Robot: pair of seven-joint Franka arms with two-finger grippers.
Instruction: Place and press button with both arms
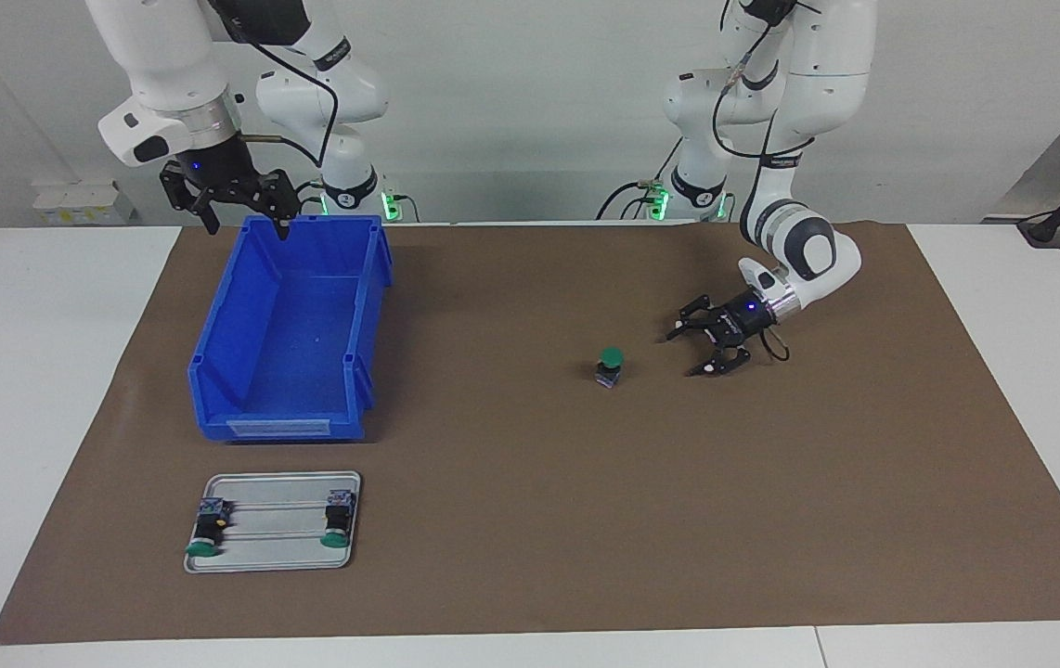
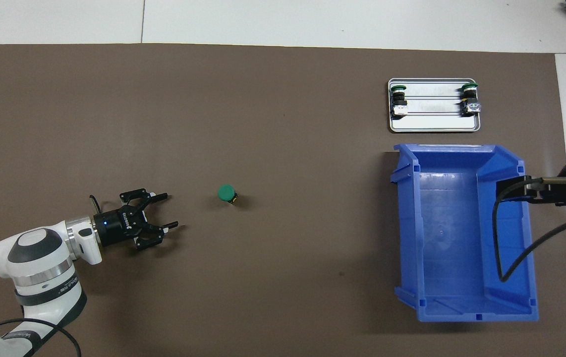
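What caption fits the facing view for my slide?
Green button stands upright on the brown mat, the left tool open beside it; the right tool waits over the blue bin.

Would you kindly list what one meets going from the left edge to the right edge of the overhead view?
Left gripper, open, low over the mat → the button standing on the mat → metal tray with two more buttons, above the blue bin's span → right gripper over the bin's wall.

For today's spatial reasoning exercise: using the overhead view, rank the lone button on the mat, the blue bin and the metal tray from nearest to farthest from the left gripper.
1. The lone button: upright on the mat, just ahead of the open left gripper.
2. The blue bin: toward the right arm's end.
3. The metal tray: farther from the robots than the bin.
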